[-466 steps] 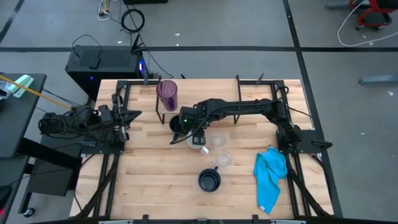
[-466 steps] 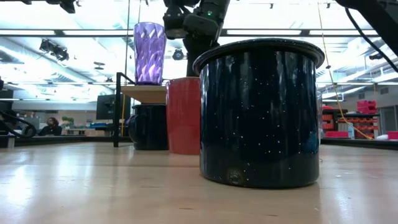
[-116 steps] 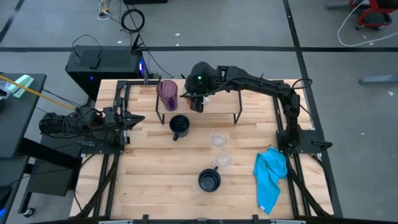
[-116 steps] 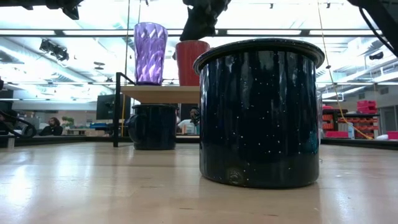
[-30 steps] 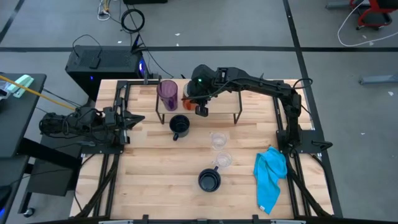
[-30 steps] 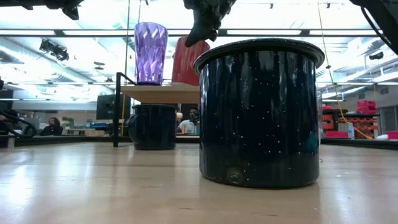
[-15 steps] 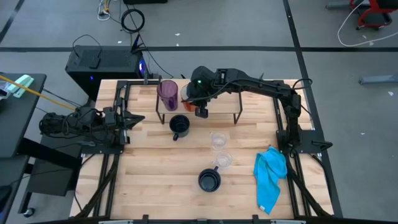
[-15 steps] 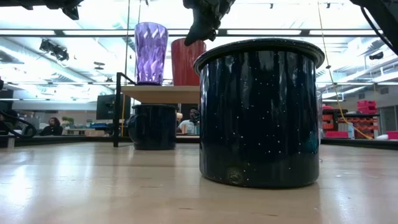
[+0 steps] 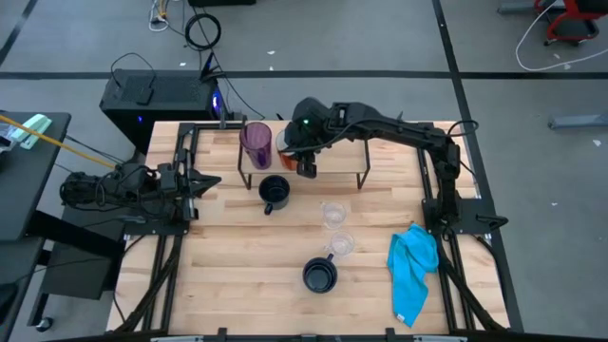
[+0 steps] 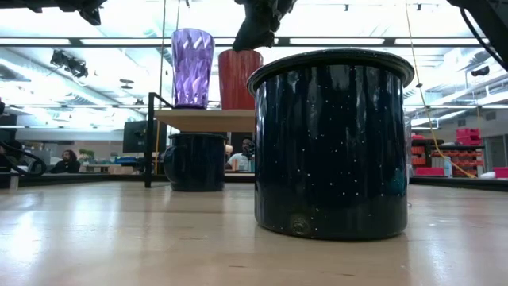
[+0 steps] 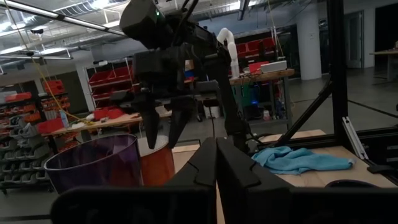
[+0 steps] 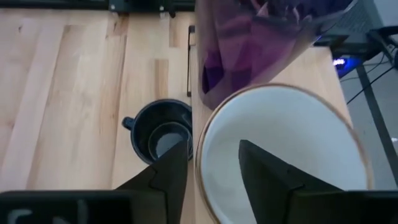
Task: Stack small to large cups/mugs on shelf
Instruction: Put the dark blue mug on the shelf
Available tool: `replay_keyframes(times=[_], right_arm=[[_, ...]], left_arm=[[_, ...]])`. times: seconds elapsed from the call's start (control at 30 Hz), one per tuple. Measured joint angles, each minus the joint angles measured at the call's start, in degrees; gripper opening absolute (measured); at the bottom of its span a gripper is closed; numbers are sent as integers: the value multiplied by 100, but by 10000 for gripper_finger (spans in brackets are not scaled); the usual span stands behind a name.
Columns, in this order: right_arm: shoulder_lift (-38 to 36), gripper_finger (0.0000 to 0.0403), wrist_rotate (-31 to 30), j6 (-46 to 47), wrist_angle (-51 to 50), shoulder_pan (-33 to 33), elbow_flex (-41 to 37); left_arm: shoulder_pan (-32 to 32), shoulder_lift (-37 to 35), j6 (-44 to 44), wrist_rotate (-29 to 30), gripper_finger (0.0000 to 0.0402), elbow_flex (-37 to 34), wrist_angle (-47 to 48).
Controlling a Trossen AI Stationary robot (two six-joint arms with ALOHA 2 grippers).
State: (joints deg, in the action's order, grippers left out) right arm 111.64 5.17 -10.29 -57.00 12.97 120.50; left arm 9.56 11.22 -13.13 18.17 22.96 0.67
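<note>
The white-and-orange mug (image 10: 240, 78) stands upright on the shelf (image 10: 190, 119), right beside the purple tumbler (image 10: 192, 67). My right gripper (image 12: 213, 148) is open over the mug's rim. One finger hangs inside the white hollow and one outside the wall, with a gap on either side. A dark mug (image 9: 275, 190) sits on the table below the shelf. Two clear glasses (image 9: 332, 215) (image 9: 342, 245) and a second dark mug (image 9: 319, 275) stand nearer. My left gripper (image 11: 216, 155) is shut at the table's left edge.
A blue cloth (image 9: 413, 271) lies crumpled near the table's right edge. The shelf's right half (image 9: 342, 152) is bare. The shelf's black legs (image 9: 364, 176) stand on the table. The second dark mug fills much of the low view (image 10: 332, 143).
The white-and-orange mug was tilted on the shelf under my right gripper; now it stands upright beside the tumbler. My right gripper has opened and let go of it, staying over the rim.
</note>
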Motion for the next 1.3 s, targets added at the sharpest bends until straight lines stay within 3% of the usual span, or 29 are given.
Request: replay_keyframes(times=[0.4,0.7,0.87,1.3], right_arm=[[-41,194,-3,-10,-329,-86,530],[-62,190,1,-126,-329,-809,851],[-58,190,0,-36,77,-1124,406],[-47,190,-107,-25,2465,-1350,-1999]], left_arm=[[-2,0,0,0,21,-2,6],[0,0,-13,0,14,-1,7],[-1,0,14,0,25,-2,4],[0,0,44,0,9,0,0]])
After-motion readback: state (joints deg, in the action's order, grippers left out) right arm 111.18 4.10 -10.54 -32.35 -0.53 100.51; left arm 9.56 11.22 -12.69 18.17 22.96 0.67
